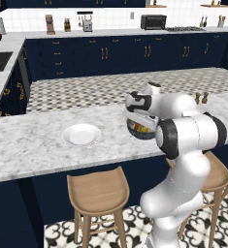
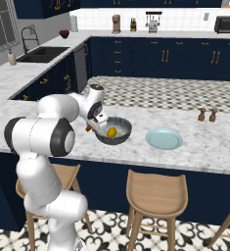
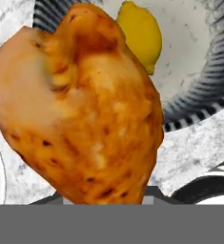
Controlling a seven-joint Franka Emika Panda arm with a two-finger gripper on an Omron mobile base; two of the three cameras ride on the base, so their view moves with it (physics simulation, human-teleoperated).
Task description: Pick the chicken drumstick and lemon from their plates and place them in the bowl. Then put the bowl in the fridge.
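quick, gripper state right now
gripper: jaws closed on the chicken drumstick, held at the rim of the bowl, where the lemon lies.

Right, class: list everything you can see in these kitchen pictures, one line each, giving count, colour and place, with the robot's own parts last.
chicken drumstick: one, orange-brown, held in the gripper above the bowl's edge.
lemon: one, yellow, inside the bowl.
bowl: one, dark grey with ribbed sides, on the marble counter.
white plate: one, on the counter left of the bowl.
blue-green plate: one, on the counter right of the bowl.
shakers: two, brown, at the counter's far edge.
stools: several, wooden, under the counter.
sink: one, dark, in the side counter.
toaster oven: one, black, back counter.
gripper: one, closed on the drumstick.
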